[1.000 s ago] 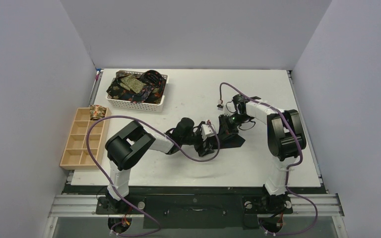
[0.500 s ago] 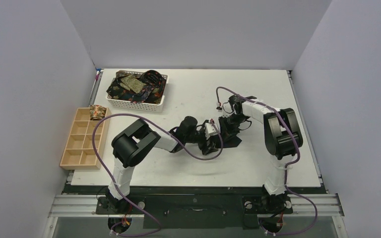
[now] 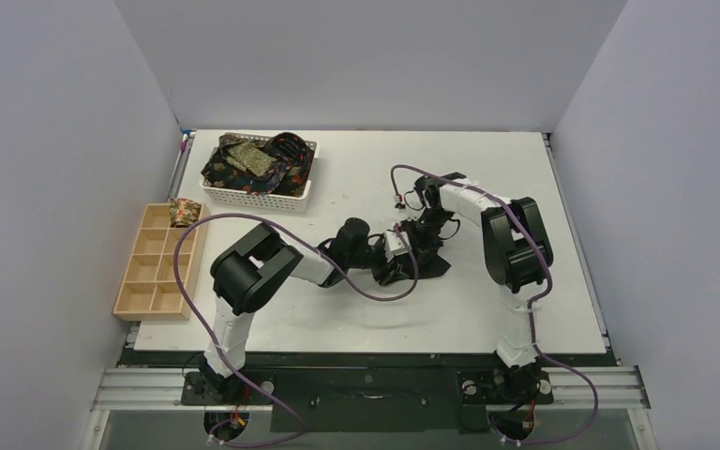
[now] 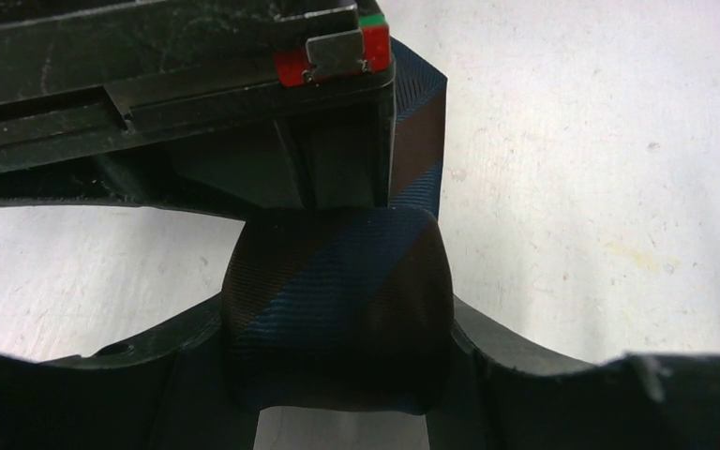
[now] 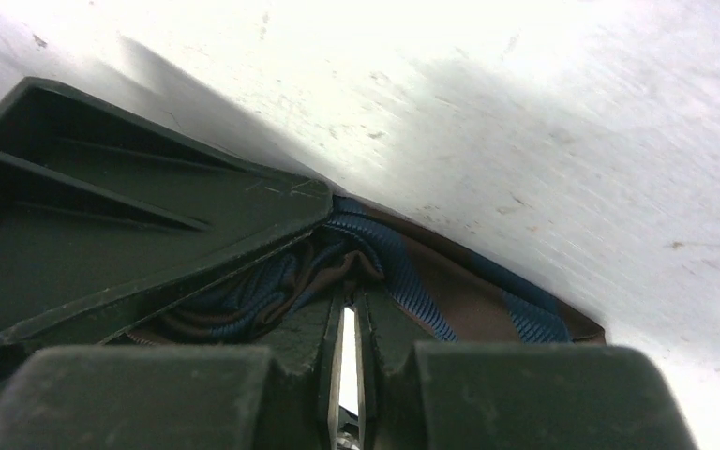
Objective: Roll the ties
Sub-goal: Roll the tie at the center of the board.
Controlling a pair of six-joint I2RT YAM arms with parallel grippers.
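A dark brown tie with blue stripes (image 4: 337, 291) is wound into a compact roll near the table's middle. My left gripper (image 4: 337, 330) holds that roll, one finger pressed on each side. From above, the left gripper (image 3: 396, 262) and right gripper (image 3: 422, 234) meet tip to tip over the tie (image 3: 438, 268). The right gripper (image 5: 349, 300) is shut, pinching bunched folds of the tie (image 5: 436, 281) at its tips. Beside it lies a left finger (image 5: 131, 225). Several patterned ties (image 3: 253, 161) fill the basket, and one small patterned roll (image 3: 184, 212) sits in the tray.
The white lattice basket (image 3: 261, 195) stands at the back left. The pale wooden compartment tray (image 3: 155, 272) lies along the left edge. Purple cables loop from both arms over the table's centre.
Both grippers stayed about where they were over the table. The left jaws narrowed onto the roll. The right arm's elbow swung left.
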